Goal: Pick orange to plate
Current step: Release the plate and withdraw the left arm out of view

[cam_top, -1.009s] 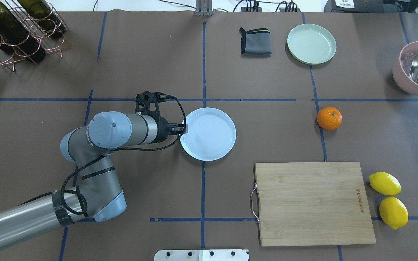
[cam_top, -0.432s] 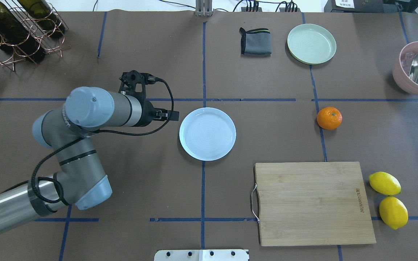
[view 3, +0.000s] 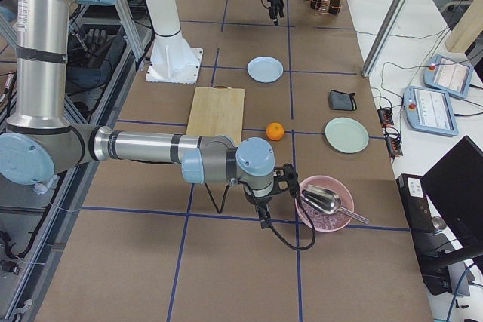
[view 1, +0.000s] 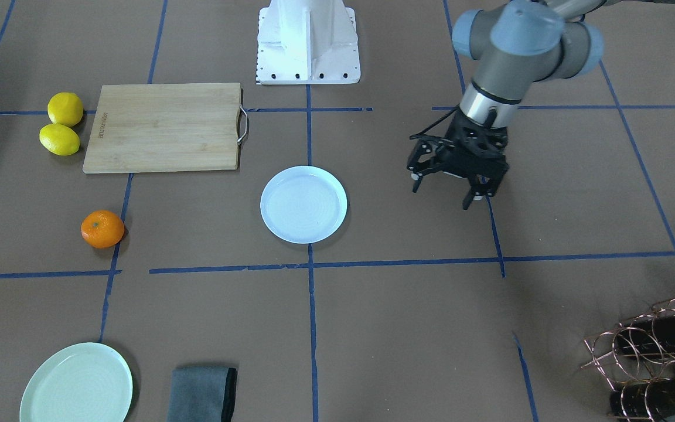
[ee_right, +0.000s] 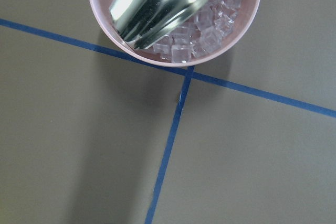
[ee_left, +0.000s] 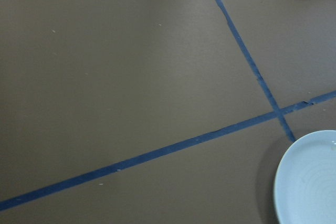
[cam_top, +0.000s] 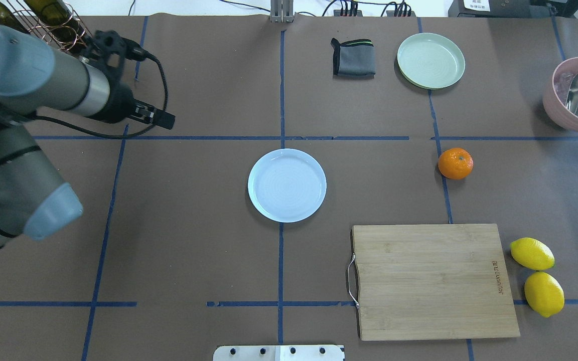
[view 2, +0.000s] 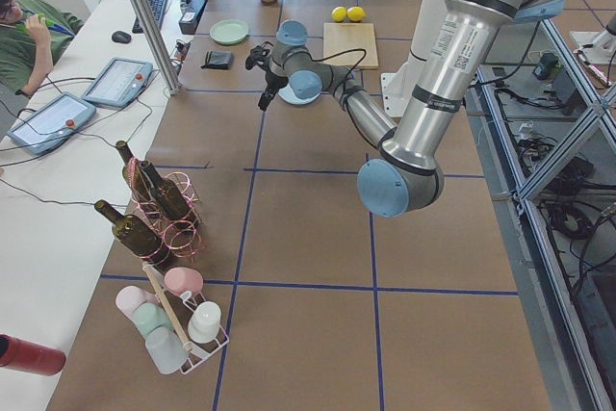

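Note:
The orange [cam_top: 455, 163] lies alone on the brown table, to the right of centre, and shows at the left in the front-facing view [view 1: 102, 228]. The pale bluish-white plate [cam_top: 287, 185] sits empty at the table's middle [view 1: 303, 204], and its edge shows in the left wrist view [ee_left: 310, 182]. My left gripper [view 1: 440, 197] hangs open and empty above the table, well to the left of the plate [cam_top: 167, 120]. My right gripper [view 3: 264, 216] appears only in the exterior right view, beside the pink bowl; I cannot tell whether it is open or shut.
A wooden cutting board [cam_top: 434, 281] lies front right with two lemons [cam_top: 532, 253] beside it. A mint-green plate [cam_top: 430, 60] and a folded grey cloth [cam_top: 353, 57] are at the back. A pink bowl [cam_top: 552, 103] of ice holds a metal scoop. A wine rack [cam_top: 23, 35] stands back left.
My left arm has drawn back from the plate's left rim, going left and toward the far side of the table. The plate and the orange have not moved.

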Robot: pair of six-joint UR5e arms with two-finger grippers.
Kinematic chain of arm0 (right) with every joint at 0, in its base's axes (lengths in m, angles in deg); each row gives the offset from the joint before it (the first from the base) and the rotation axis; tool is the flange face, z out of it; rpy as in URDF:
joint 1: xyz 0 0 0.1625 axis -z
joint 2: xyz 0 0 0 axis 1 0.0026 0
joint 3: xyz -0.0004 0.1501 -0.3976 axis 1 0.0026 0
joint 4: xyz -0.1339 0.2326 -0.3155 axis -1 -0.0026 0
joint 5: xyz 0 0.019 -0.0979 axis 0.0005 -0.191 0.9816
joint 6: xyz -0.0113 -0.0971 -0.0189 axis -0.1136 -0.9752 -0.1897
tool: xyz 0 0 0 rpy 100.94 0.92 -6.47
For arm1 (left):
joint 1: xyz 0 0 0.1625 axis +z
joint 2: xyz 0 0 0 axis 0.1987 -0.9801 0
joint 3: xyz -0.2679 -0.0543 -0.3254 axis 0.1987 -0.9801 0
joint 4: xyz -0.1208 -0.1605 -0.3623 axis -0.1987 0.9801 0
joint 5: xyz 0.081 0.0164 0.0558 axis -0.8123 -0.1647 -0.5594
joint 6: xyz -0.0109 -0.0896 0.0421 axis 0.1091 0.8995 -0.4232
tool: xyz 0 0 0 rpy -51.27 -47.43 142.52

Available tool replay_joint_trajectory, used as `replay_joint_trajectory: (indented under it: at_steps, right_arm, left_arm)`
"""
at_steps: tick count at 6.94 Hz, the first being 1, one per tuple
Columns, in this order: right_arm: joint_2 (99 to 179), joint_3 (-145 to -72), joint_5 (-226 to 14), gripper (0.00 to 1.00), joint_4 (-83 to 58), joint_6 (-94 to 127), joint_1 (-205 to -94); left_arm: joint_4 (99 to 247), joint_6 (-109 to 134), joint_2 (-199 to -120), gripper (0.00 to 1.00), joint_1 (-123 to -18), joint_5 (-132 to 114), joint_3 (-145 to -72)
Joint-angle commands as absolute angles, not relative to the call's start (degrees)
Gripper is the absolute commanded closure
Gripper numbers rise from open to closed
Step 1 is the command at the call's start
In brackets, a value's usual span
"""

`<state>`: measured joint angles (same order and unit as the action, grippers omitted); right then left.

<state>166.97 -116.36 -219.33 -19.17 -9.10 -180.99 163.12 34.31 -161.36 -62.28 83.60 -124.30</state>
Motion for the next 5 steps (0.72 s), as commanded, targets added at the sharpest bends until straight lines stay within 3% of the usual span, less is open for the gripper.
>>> replay_joint_trajectory:
  at_steps: [1,3,4,5]
  right_arm:
    - [167.0,-123.9,-220.2,0.00,-18.5,2.8,-175.3]
    - [163.3,-125.7,-219.8,0.00,-14.7,6.9,-168.6]
    - [160.3,-126.0,-220.2,0.00,-14.3,14.0,-165.1]
    - [158.8,-126.1,-219.5,0.00,-11.6,21.7,-159.7]
  left_arm:
    - [158.6,17.8,-152.3,0.00,-78.0,97.7,-124.8]
    - [138.1,-3.2,-150.9,0.00,-89.8,98.1,-122.1]
    - [134.2,-15.3,-150.0,0.00,-97.6,98.3,-120.8]
    - [134.4,-22.1,-143.4,0.00,-103.1,98.8,-119.5]
